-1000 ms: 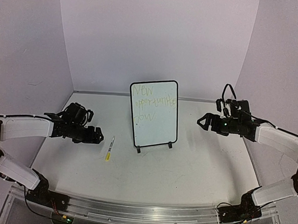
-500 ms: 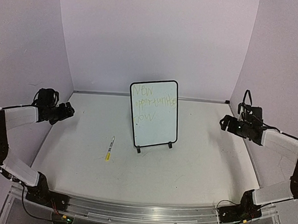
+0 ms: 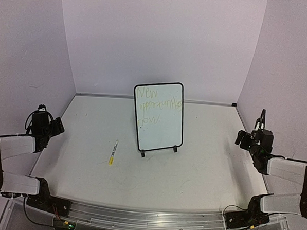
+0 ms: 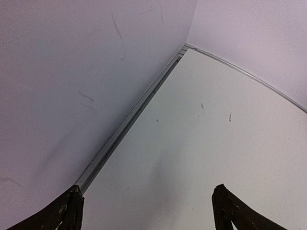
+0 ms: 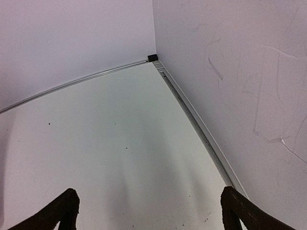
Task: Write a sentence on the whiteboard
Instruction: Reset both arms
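The whiteboard [image 3: 159, 118] stands upright on two black feet in the middle of the table. The sentence [image 3: 157, 105] shows on its upper half as three short lines of faint yellow-green handwriting. A slim white marker with a yellow cap [image 3: 112, 153] lies on the table left of the board. My left gripper [image 3: 59, 124] is open and empty at the far left edge; its fingertips [image 4: 72, 206] show over bare table. My right gripper [image 3: 240, 137] is open and empty at the far right edge; its fingertips [image 5: 230, 201] show over bare table.
Lilac walls enclose the table on three sides. A metal rail [image 4: 129, 122] runs along the left wall and another [image 5: 196, 124] along the right wall, with a black corner piece [image 5: 152, 58]. An aluminium bar [image 3: 148, 218] crosses the near edge.
Both arms have pulled back from the middle towards the table's side edges and down towards their bases. The marker and the whiteboard have not moved.
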Motion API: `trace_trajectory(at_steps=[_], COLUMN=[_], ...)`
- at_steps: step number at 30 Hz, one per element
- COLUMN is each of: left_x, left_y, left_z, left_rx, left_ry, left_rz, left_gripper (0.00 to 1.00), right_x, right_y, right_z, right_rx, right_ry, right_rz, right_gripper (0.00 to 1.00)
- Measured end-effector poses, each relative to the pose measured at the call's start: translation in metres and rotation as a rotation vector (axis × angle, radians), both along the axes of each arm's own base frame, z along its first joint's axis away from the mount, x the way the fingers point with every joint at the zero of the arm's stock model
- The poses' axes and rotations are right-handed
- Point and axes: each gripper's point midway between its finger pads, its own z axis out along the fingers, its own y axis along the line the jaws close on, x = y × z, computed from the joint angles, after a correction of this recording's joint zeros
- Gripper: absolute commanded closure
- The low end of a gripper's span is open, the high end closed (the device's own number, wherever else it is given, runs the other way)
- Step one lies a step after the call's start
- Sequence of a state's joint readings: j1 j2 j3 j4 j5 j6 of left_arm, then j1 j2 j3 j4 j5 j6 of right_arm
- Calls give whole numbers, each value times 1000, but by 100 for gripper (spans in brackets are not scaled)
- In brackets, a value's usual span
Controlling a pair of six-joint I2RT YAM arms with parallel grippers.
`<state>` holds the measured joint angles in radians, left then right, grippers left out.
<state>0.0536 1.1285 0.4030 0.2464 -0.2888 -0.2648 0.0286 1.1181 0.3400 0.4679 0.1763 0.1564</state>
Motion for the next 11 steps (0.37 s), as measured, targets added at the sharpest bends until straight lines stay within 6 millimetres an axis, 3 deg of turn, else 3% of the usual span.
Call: trace_trajectory(at_steps=[5, 11], left_x=[-8, -2], left_y=[4, 2], left_z=[-8, 1], left_rx=[34, 37], left_ry=[-2, -45], left_rz=[13, -1], left_gripper=[7, 7], right_x=[-9, -5], right_y=[-7, -8], right_z=[-17, -3], right_rx=[-22, -32], right_ry=[8, -55], right_rz=[-34, -42], right_gripper=[2, 2])
